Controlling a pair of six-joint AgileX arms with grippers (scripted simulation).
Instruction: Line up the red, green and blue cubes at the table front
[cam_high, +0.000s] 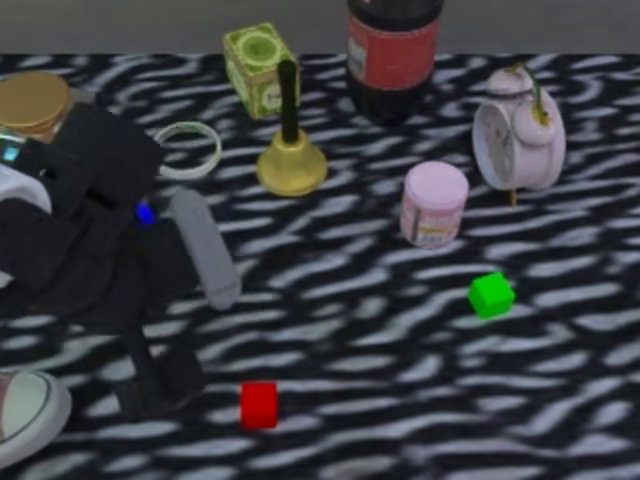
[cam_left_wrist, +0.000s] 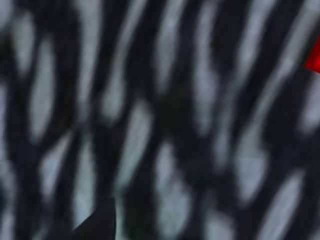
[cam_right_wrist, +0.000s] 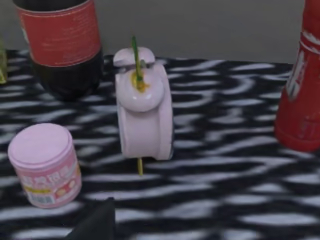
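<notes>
The red cube (cam_high: 259, 405) lies near the table front (cam_high: 400, 460), just right of my left gripper (cam_high: 160, 388). That gripper hangs low over the striped top, open, with nothing between its fingers. In the left wrist view one dark fingertip (cam_left_wrist: 97, 225) shows, with the red cube (cam_left_wrist: 315, 57) at the frame's edge. The green cube (cam_high: 491, 295) sits alone at mid right. A small deep-blue patch (cam_high: 146, 213) shows under my left arm; it may be the blue cube, mostly hidden. My right gripper (cam_right_wrist: 142, 232) is outside the top view, open above the back right of the table.
Along the back stand a yellow-green box (cam_high: 258, 68), a brass bell (cam_high: 290, 160), a cola bottle (cam_high: 392, 55), a pink alarm clock (cam_high: 518, 130) and a pink jar (cam_high: 434, 203). A white ring (cam_high: 187, 150) and a shoe (cam_high: 25, 415) lie at left.
</notes>
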